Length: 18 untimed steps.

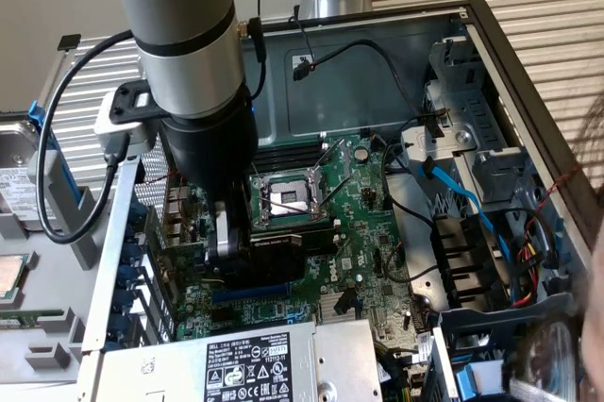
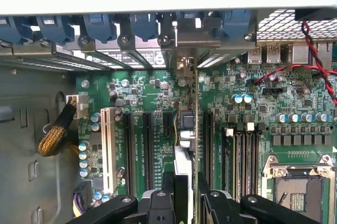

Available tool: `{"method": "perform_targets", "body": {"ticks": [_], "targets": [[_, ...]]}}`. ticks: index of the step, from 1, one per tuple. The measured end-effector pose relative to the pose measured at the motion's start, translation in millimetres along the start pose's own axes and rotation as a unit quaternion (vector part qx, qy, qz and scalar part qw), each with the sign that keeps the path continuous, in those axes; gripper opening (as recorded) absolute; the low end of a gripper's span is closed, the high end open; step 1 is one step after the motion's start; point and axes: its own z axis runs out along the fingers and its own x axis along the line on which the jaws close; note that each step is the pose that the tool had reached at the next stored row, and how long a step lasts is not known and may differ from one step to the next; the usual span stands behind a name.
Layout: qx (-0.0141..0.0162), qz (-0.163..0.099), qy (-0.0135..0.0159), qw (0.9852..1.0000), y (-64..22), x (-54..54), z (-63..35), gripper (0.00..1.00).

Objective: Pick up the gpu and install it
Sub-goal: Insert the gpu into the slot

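at the centre of the exterior view, the fingers [image 1: 225, 232] are clamped on the gpu [image 1: 283, 242], held upright at the motherboard [image 1: 368, 223] slots inside the open case [image 1: 377, 72].

Computer workshop, open PC case [image 1: 359, 81]

One gpu [image 1: 283, 242], green board under a black fan shroud. One black two-fingered gripper [image 2: 184, 182]. One large green motherboard [image 2: 152, 84], bearing one long white plastic slot [image 2: 108, 150], three long black slots [image 2: 129, 150], one short black slot [image 2: 167, 124] and one square silver processor socket [image 2: 297, 190]. One yellow braided cable sleeve [image 2: 55, 134]. One grey power supply [image 1: 245, 364], white-labelled.
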Motion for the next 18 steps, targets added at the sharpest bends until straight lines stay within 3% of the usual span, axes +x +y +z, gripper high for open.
{"method": "perform_targets", "body": {"ticks": [7, 13, 18], "targets": [[0.0004, 0.000, -0.0002, 1.0000, 0.1, 0.0, 0.1, 0.27], [0.0027, 0.000, -0.0032, 1.0000, -0.4, -0.1, 0.4, 0.27], [0.0028, 0.000, -0.0038, 1.0000, -0.5, -0.1, 0.6, 0.27]]}}
